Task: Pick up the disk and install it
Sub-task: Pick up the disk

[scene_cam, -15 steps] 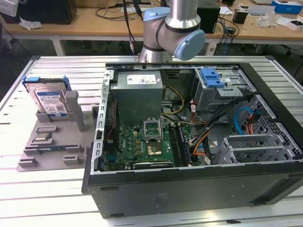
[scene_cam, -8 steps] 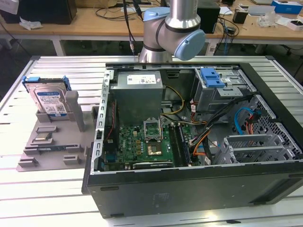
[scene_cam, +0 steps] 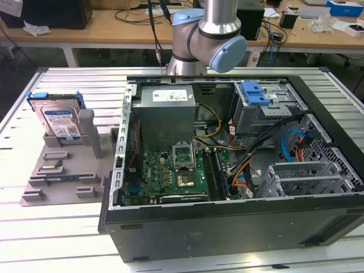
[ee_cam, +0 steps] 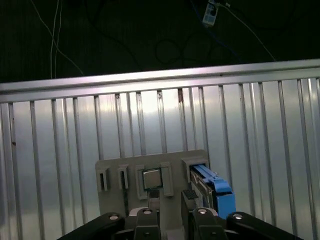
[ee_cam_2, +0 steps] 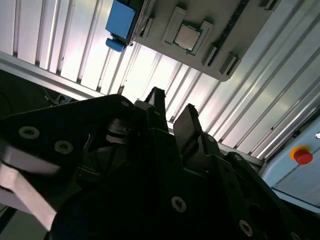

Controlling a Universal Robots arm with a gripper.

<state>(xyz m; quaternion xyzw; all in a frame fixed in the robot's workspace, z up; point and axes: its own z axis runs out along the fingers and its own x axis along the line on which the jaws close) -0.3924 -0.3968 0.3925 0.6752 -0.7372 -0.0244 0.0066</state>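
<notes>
standing disk (scene_cam: 59, 121), ext. view, fingers (ee_cam_2: 187, 122) apart, wrist views

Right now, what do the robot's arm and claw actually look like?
The arm is a shiny silver tube with rounded joints capped in pale blue. The claw is matte black and blocky, with two narrow fingers and small round silver screw heads on its body.

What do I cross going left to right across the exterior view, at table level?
disk, standing in the grey holder → grey power-supply box inside the PC case → blue latch plate → perforated metal cage at the exterior view's right.
</notes>
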